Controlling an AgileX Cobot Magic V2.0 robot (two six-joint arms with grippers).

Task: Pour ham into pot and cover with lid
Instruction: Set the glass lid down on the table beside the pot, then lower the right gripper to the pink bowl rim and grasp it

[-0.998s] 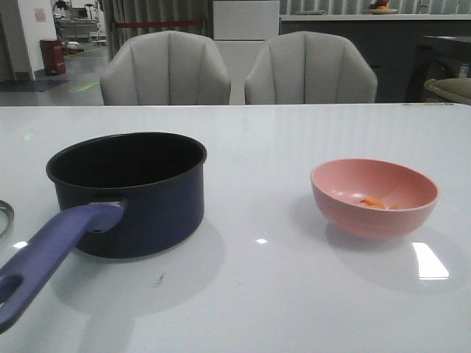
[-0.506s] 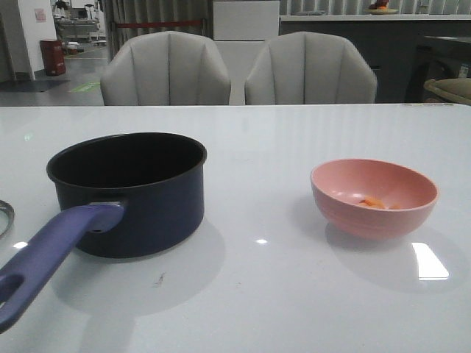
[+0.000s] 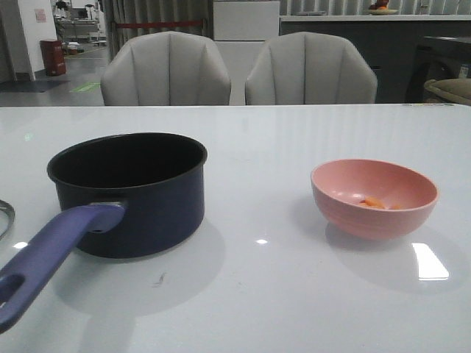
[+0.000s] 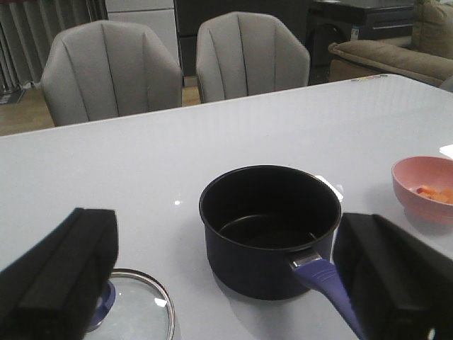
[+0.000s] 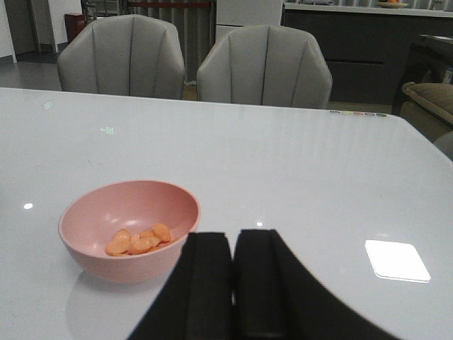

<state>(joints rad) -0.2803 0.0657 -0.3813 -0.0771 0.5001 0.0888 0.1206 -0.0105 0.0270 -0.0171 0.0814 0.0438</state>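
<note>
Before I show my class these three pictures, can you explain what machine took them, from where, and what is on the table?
A two-armed robot took them. One camera looks forward over the white table; one sits on each wrist. The black shapes are the grippers: the left gripper is open, the right gripper is shut, and neither holds anything. On the table stand an empty pot and a pink bowl holding ham. A glass lid lies beside the pot.

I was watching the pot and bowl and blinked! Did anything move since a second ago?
Nothing visibly changed. The pot stands where it was, open and empty. The ham lies in the pink bowl. The lid lies beside the pot. No claw holds anything.
</note>
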